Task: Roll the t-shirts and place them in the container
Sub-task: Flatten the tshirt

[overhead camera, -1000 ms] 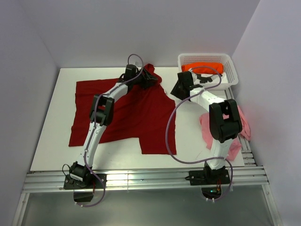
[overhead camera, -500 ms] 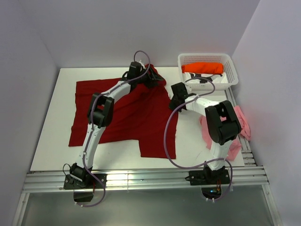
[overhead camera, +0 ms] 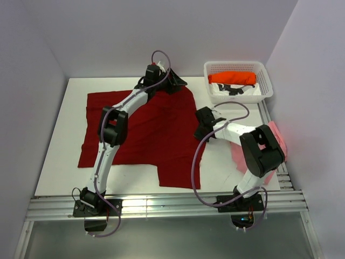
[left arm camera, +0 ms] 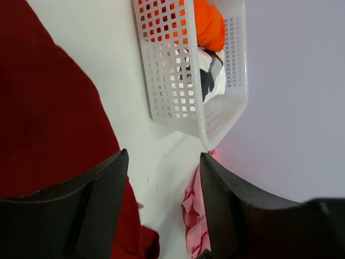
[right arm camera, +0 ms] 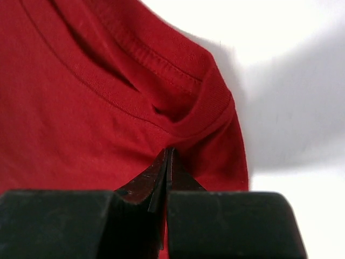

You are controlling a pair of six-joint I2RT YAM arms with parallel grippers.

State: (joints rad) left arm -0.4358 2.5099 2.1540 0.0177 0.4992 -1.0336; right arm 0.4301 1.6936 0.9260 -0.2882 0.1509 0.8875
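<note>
Right gripper pinches the dark red t-shirt near the collar — left gripper gapes at the far edge of the table; better it grips there before pulling taut.

This looked like a robotics lab test cell rather than a home: a bare white tabletop stood boxed in by plain pale walls, a left arm and a right arm were bolted to aluminium rails along its near edge, purple cables looped loose, and the only homely things were a dark red t-shirt, a pink cloth and a white lattice basket of clothes at the far right corner
</note>
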